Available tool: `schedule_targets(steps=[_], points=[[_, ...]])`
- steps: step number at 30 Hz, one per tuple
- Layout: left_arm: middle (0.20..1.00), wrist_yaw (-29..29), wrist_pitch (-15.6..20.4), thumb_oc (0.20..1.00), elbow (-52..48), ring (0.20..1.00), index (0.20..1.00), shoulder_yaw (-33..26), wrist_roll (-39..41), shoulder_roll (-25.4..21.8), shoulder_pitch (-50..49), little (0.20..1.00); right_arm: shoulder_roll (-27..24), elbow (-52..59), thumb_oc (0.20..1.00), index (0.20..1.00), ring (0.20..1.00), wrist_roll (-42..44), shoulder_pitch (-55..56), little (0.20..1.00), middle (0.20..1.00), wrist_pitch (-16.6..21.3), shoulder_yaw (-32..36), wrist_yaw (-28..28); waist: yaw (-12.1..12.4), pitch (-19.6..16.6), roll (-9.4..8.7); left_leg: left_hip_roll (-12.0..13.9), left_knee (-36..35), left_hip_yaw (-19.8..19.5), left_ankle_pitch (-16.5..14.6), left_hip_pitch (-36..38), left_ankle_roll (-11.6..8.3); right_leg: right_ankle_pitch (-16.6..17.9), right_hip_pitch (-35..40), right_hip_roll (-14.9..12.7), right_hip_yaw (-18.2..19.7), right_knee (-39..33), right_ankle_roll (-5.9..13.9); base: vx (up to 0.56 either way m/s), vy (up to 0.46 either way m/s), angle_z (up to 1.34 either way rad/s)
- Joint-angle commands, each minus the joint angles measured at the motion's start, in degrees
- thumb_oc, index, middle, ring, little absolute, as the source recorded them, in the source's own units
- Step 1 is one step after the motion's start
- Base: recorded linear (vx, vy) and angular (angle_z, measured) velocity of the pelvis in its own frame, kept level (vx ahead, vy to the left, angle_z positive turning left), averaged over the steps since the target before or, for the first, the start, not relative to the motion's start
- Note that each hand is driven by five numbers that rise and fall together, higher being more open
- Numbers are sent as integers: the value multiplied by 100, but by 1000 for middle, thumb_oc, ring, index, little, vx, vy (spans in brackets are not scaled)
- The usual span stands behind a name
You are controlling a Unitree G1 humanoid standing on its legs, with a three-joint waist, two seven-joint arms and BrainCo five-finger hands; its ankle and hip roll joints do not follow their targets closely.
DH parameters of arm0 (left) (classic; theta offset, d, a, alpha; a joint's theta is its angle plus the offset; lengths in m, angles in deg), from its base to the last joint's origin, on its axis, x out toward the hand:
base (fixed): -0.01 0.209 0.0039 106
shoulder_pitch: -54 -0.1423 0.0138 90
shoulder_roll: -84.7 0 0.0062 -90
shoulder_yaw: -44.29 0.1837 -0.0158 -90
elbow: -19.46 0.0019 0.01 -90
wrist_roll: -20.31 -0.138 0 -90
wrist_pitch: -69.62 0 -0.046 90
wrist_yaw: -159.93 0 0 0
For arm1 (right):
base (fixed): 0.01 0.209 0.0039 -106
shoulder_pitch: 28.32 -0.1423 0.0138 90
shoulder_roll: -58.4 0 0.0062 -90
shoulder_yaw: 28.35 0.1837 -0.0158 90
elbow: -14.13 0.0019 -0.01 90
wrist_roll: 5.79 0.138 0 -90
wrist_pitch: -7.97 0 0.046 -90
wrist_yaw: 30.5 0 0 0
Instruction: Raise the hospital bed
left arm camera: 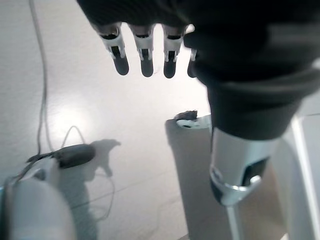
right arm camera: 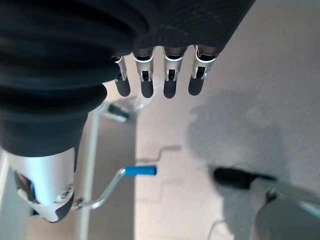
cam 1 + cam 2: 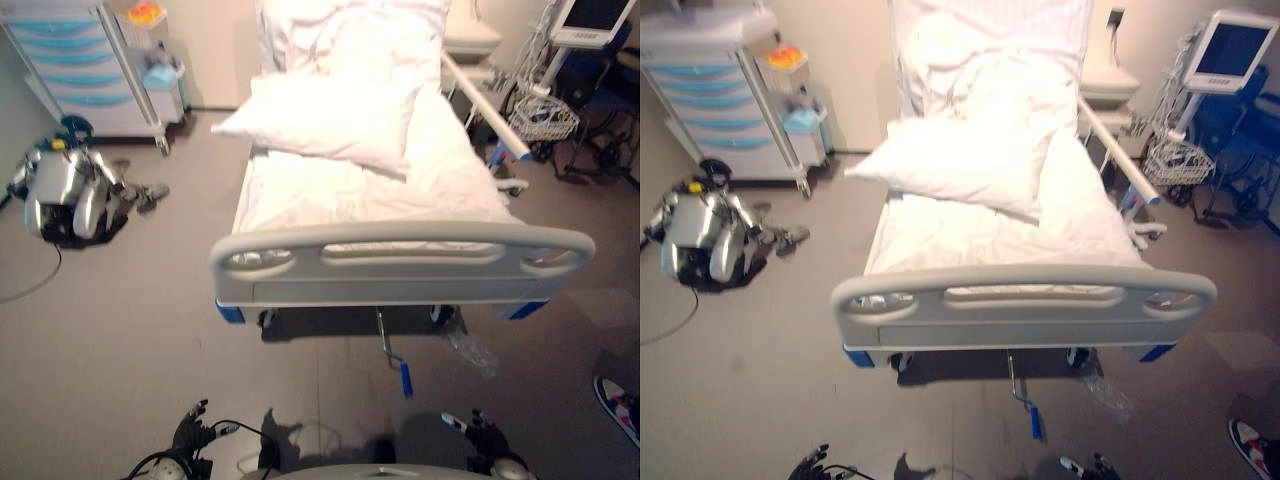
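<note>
Both robot hands hang low at the near edge of the head views, above bare grey floor (image 3: pixel 110 370); the left hand (image 3: pixel 192 428) is at the lower left, the right hand (image 3: pixel 478 428) at the lower right; in each wrist view the fingers (image 1: pixel 143 47) point straight down, spread apart and holding nothing, with the right hand's fingers (image 2: pixel 168 75) likewise loose over the floor; a metal crank (image 3: pixel 392 352) with a blue grip sticks out from under the foot of the hospital bed (image 3: pixel 400 262), reaching toward the robot; it lies ahead of the hands and between them, somewhat nearer the right hand, and touches neither; the right wrist view shows this crank (image 2: pixel 127 177) on the floor side of the hand, apart from the fingertips; the bed's grey footboard spans the middle of the scene, with white sheets and a large white pillow (image 3: pixel 325 120) behind it; a side rail (image 3: pixel 485 105) runs along its right edge; a crumpled clear plastic bag (image 3: pixel 470 348) lies on the floor just right of the crank; a blue-drawered cart (image 3: pixel 85 65) stands far left, a second robot (image 3: pixel 70 190) slumped on the floor before it; a monitor stand (image 3: pixel 1225 55) with a wire basket stands far right; a person's shoe (image 3: pixel 618 402) shows at the right edge.
</note>
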Motion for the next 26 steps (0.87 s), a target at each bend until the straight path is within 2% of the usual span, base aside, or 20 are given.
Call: schedule_targets(steps=[1, 6, 9, 26], points=[[1000, 66, 129, 1000, 173, 1000, 1000, -244, -259, 119, 245, 1000, -105, 290, 1000, 1000, 1000, -210, -255, 1000, 1000, 76, 52, 51, -29, 56, 72, -183, 30, -42, -127, 106, 113, -97, 232, 74, -68, 212, 329, 27, 20, -5], [1000, 154, 174, 1000, 247, 1000, 1000, -287, -339, 209, 225, 1000, 17, 172, 1000, 1000, 1000, -265, -137, 1000, 1000, 91, 66, 42, -46, -147, 65, -184, 29, -20, -172, 244, 122, -93, 382, 66, -26, 165, 316, 2, 32, -9], [1000, 222, 241, 1000, 194, 1000, 1000, -196, -536, 246, 208, 1000, 37, 190, 1000, 1000, 1000, -492, -79, 1000, 1000, 131, -37, -8, -59, -188, 77, -199, 29, -20, -195, 323, 134, -117, 460, 64, -24, 182, 306, -20, 40, -1], [1000, 321, 322, 1000, 280, 1000, 1000, -105, -342, 480, 251, 1000, 223, -166, 1000, 1000, 1000, -507, -141, 1000, 1000, 114, -145, -102, -1, -288, 28, -180, 29, -32, -250, 498, 153, -186, 656, 61, -20, 150, 272, 4, 2, 0]])
